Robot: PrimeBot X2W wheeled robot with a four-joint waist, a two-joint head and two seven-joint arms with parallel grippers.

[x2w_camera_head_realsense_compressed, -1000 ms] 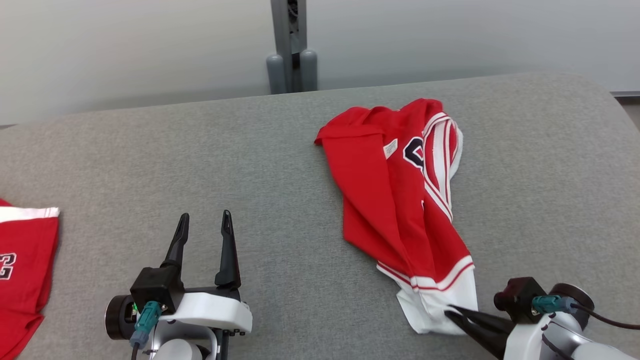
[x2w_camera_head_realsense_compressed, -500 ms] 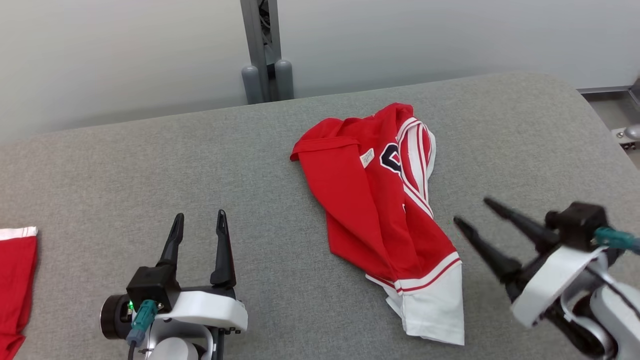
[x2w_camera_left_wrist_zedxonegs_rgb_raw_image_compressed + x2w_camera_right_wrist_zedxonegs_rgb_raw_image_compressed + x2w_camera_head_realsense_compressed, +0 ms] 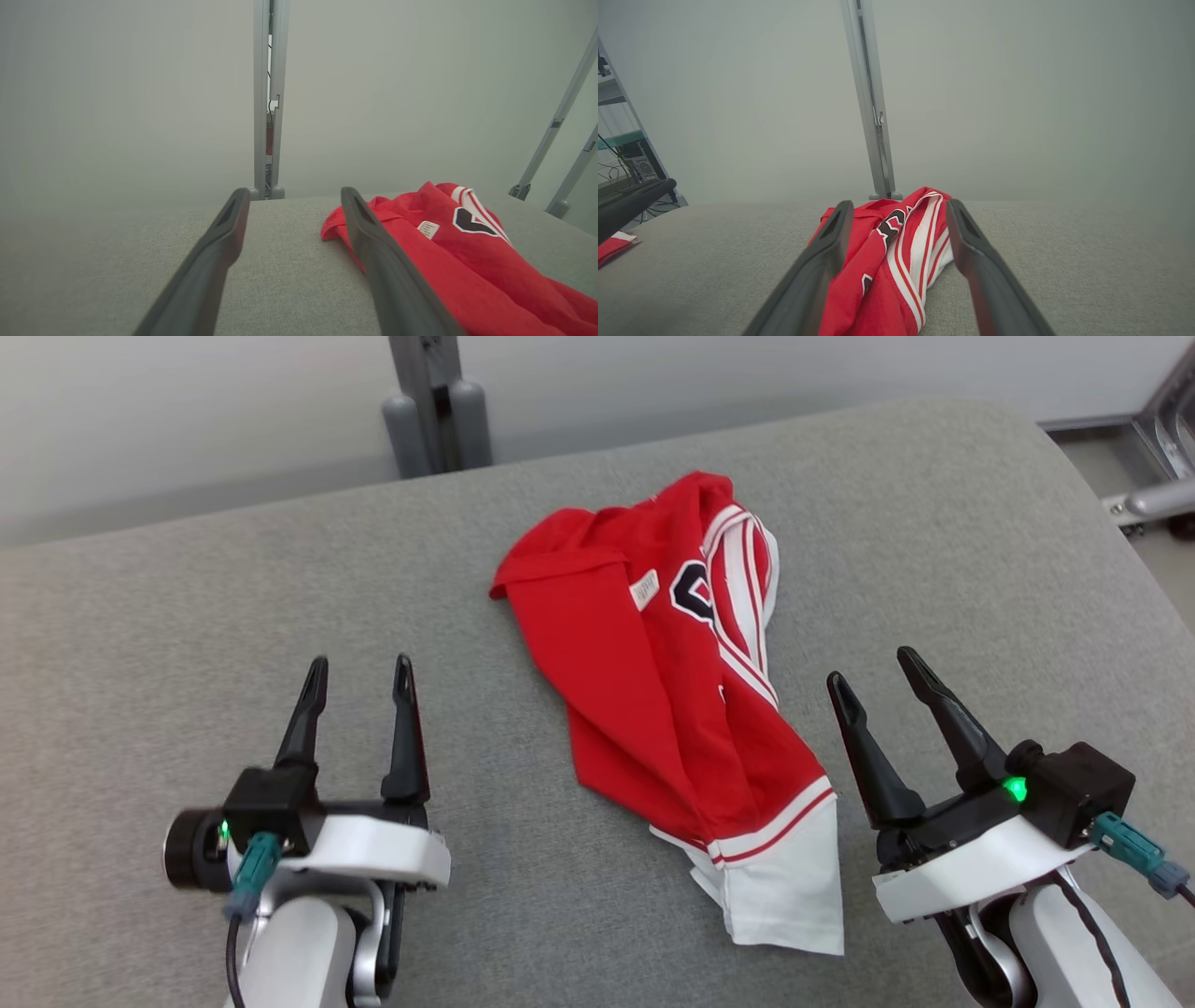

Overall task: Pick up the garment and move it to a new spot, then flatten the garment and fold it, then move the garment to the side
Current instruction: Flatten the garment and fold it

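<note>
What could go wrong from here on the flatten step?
1. The garment lies twisted in stacked folds; a pinch may take several layers, so it would not spread flat.
2. The left gripper and right gripper are open, off the cloth, the left one farther; an uneven pull could drag it sideways.
3. The label shows: part may be inside out, so the fold could come out wrong.
</note>
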